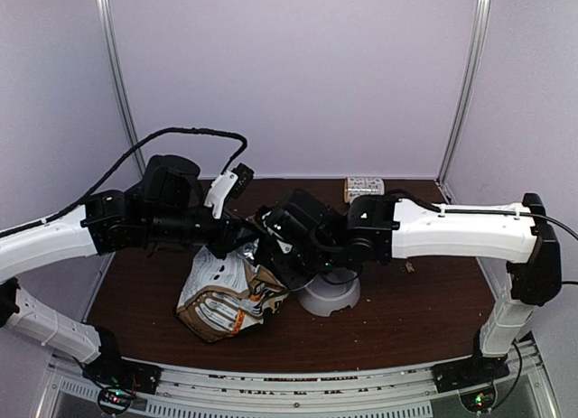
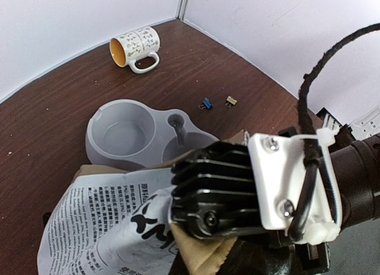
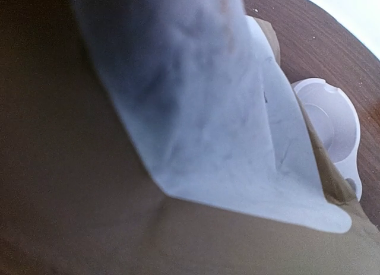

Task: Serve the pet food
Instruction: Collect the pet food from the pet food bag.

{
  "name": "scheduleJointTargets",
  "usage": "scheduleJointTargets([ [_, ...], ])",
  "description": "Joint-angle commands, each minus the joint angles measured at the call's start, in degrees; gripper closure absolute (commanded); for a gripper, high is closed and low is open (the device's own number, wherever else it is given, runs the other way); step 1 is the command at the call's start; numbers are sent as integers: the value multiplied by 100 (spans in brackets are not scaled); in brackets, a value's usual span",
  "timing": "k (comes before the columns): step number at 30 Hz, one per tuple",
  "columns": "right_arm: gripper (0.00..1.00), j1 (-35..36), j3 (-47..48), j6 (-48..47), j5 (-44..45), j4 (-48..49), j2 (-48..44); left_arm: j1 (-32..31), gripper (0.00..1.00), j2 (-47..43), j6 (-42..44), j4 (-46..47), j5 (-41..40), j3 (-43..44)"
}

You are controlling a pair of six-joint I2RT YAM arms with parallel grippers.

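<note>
The printed paper bag (image 1: 226,296) leans on the table's middle with its top raised between the two arms. My left gripper (image 1: 242,248) and my right gripper (image 1: 275,255) both meet at that top edge, shut on the paper, their fingers hidden. In the left wrist view the bag (image 2: 95,215) lies below the right arm's black finned wrist (image 2: 237,186). Tan and white bag paper (image 3: 196,120) fills the right wrist view. The grey double bowl (image 1: 332,298) stands just right of the bag, both hollows (image 2: 127,132) bare. The pet food is out of view.
A patterned mug (image 1: 364,189) lies on its side at the back of the table, also in the left wrist view (image 2: 135,47). Two small binder clips (image 2: 206,103) lie beyond the bowl. Walls close in at the back and on both sides.
</note>
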Motion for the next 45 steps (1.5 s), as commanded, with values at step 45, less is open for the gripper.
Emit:
scheduleJointTargets([
  [45,100,-949,-2589,2110,-4147,3436,-1856,-29,100,-484,-153,954,-302,-51],
])
